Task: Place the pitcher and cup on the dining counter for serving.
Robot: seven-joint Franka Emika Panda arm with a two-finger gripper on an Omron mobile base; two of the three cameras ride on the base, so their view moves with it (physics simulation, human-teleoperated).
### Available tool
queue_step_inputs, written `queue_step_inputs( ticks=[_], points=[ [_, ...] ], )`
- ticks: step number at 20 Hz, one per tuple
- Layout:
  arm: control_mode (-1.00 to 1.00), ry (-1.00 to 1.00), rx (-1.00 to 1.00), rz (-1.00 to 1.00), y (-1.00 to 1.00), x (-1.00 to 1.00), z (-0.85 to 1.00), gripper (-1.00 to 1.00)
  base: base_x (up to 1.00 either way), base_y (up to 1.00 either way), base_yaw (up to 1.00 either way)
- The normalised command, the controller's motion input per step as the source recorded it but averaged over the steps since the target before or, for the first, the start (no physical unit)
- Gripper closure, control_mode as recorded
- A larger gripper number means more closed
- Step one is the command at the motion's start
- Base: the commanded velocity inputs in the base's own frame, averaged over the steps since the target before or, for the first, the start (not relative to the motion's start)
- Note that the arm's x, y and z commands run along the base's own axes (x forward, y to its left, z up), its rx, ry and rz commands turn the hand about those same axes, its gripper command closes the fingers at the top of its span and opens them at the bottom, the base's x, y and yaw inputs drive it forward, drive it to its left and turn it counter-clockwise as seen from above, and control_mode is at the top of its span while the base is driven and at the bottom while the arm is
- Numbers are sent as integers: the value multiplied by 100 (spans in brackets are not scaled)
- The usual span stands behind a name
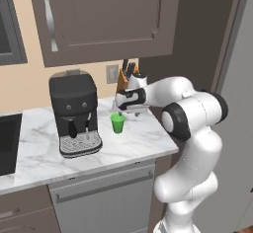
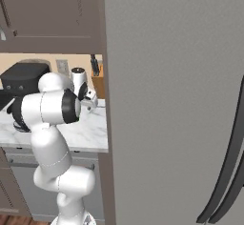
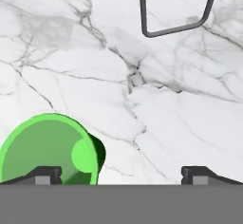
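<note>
Hand view: cup (image 3: 47, 149) interior (tool (image 3: 121, 174) wide).

Bare marble counter (image 1: 143, 138) lies right of the cup (image 1: 117, 123); the coffee machine (image 1: 74, 113) blocks its left.

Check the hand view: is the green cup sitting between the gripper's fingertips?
No, the cup sits off-centre by one fingertip of the open gripper, with bare marble counter between the tips.

- Even, soft rendered light; nothing dim or blown out.
- The tabletop (image 1: 138, 138) shows no shadows under objects.
- Base views look slightly soft and low-resolution.
- No glare; edges undistorted.
</note>
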Motion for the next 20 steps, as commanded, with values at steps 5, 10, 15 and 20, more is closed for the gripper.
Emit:
queue_step_inputs(
  ticks=[5, 10, 15, 20],
  points=[
    [-100, 0, 0, -1, 2, 28, -21, -100, 0, 0, 0],
    [-100, 0, 0, 0, 0, -3, -62, -100, 0, 0, 0],
    [-100, 3, 0, 0, 3, -10, -62, 100, 0, 0, 0],
    [-100, 2, -1, 0, 0, 0, -2, 100, 0, 0, 0]
  ],
)
